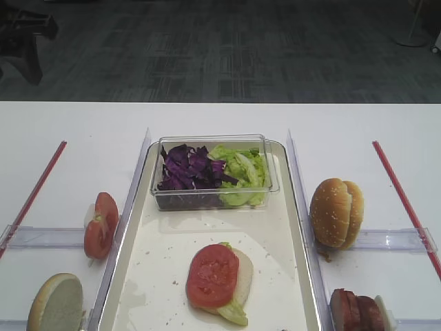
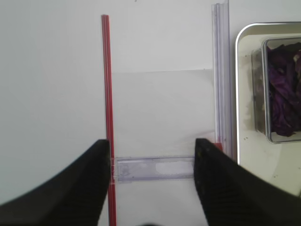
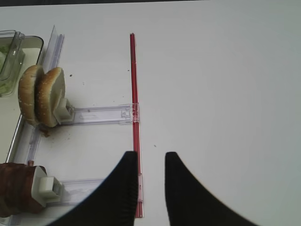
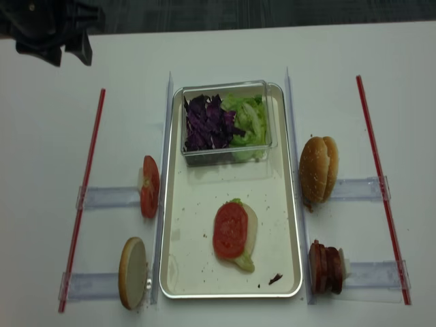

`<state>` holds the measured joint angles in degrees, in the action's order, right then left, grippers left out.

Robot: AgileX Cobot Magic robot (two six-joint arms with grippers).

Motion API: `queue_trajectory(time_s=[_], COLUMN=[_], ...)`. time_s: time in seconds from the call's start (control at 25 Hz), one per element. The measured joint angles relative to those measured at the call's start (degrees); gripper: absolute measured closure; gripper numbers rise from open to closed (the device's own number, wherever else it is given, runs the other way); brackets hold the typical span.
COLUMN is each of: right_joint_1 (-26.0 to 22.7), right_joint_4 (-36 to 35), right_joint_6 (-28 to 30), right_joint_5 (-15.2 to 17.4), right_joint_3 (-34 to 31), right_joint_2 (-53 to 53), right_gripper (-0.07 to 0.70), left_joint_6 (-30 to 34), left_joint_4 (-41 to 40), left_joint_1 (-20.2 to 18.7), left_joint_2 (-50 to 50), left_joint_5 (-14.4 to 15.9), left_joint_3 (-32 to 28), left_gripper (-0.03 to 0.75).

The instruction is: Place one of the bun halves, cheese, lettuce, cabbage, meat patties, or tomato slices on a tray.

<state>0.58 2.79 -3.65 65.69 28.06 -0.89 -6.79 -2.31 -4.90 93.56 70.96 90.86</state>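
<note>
Meanwhile, both the left hand [image 2: 153, 181] and right hand [image 3: 150, 188] are hanging part open and empty off the tray [image 1: 293, 276], where a careless placement risks toppling the tomato slice [image 1: 212, 274] sitting loosely on the lower bun half [image 1: 242, 276].
</note>
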Motion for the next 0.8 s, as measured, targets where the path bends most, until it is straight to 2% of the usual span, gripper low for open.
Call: queue_trajectory(time_s=[0.32,0.8], right_joint_1=[0.00,0.00], right_joint_4=[0.00,0.00], right_joint_6=[-0.24,-0.24], right_joint_5=[0.00,0.18], right_joint_3=[0.00,0.00], right_joint_2=[0.00,0.00], right_gripper=[0.438,0.438], left_joint_6=[0.21,-0.66], left_joint_4=[0.81,-5.19], left_joint_1=[0.00,0.08], left_joint_2=[-2.97,-8.12], left_joint_5=[0.22,0.26], left_joint_3=[-1.12,-10.13], left_gripper=[0.348,0.347])
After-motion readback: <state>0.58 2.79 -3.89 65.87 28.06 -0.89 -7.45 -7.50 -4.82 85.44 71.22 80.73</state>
